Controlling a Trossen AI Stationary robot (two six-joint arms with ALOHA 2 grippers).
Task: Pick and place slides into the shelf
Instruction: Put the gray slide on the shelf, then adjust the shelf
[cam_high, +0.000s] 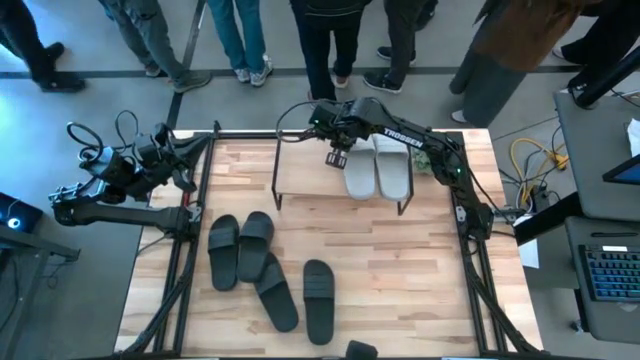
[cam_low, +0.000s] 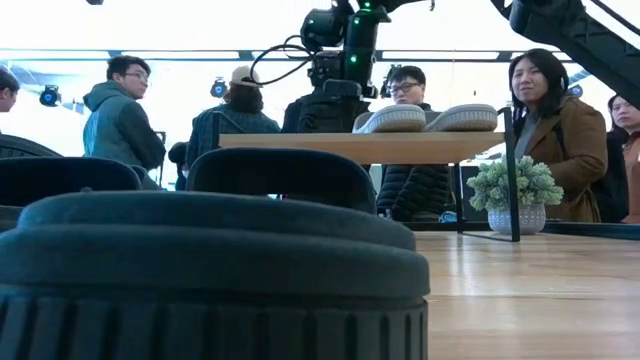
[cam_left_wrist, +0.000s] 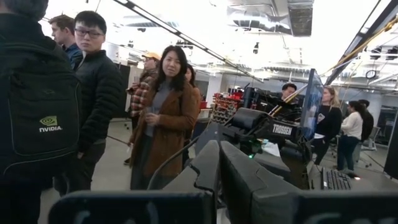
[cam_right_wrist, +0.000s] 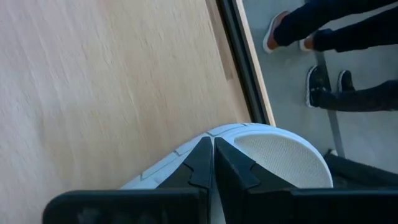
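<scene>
The two pale slides (cam_high: 378, 168) lie side by side on top of the shelf (cam_high: 305, 170), near its right end. The right gripper (cam_high: 337, 157) hangs over the shelf, just beside the left pale slide, and its jaws are closed with nothing in them. Four black slides (cam_high: 265, 268) lie on the bench (cam_high: 400, 280) in front of the shelf. The left gripper (cam_high: 190, 172) waits at the bench's left edge, jaws closed and empty. People (cam_low: 120, 115) stand behind the bench
</scene>
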